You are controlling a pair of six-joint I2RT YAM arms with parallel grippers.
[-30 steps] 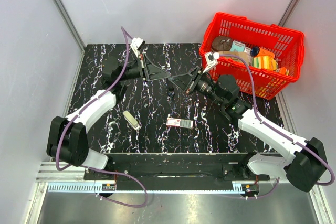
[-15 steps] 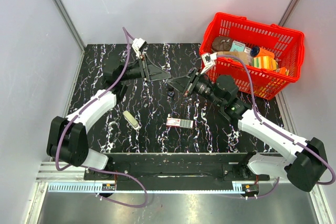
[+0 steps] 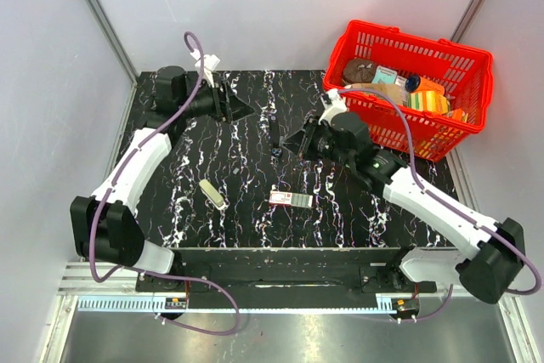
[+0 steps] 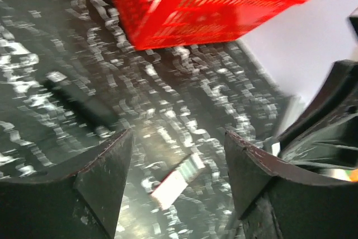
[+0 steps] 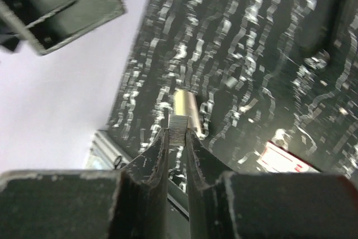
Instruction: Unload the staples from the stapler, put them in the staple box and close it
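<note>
Drawn back from the right gripper [image 5: 177,132], your left gripper [image 4: 176,138] hangs released; the right pinches staples [image 5: 179,122] at its tips, so hold steady and lower to the table [image 5: 251,37] beneath.

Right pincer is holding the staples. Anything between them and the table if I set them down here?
Nothing visible does. The right pincer is shut on the staple strip above the table. The stapler lies just to its left, so keep off that side.

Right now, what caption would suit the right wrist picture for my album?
Right gripper pinches a staple strip above the black marbled table.
</note>
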